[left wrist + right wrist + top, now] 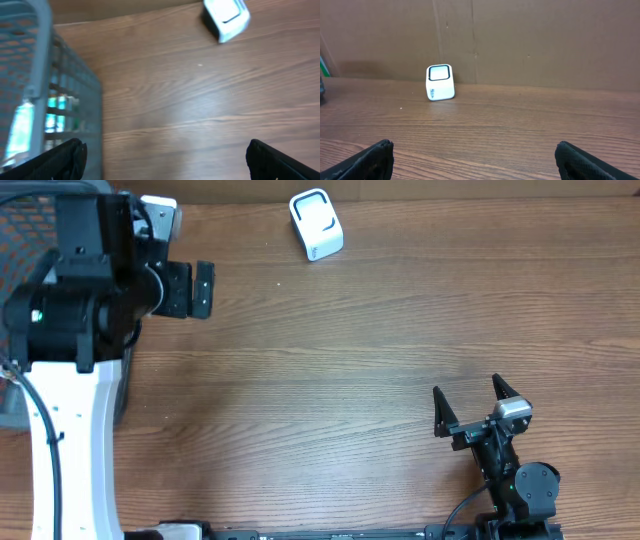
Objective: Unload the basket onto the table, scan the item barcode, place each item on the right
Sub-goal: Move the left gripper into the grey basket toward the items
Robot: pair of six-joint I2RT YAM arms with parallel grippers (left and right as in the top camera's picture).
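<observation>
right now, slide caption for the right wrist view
Open right gripper faces the white scanner across the wooden table.

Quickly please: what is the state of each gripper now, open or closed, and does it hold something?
The black two-finger left gripper: open, holding nothing.
The black two-finger right gripper: open, holding nothing.

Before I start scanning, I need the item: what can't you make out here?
Basket contents: left wrist view, only blurred teal patches behind the mesh wall; no barcode legible.
Basket interior: overhead, covered by the left arm, cut off by the frame edge.
Scanner markings: right wrist view, too small.
</observation>
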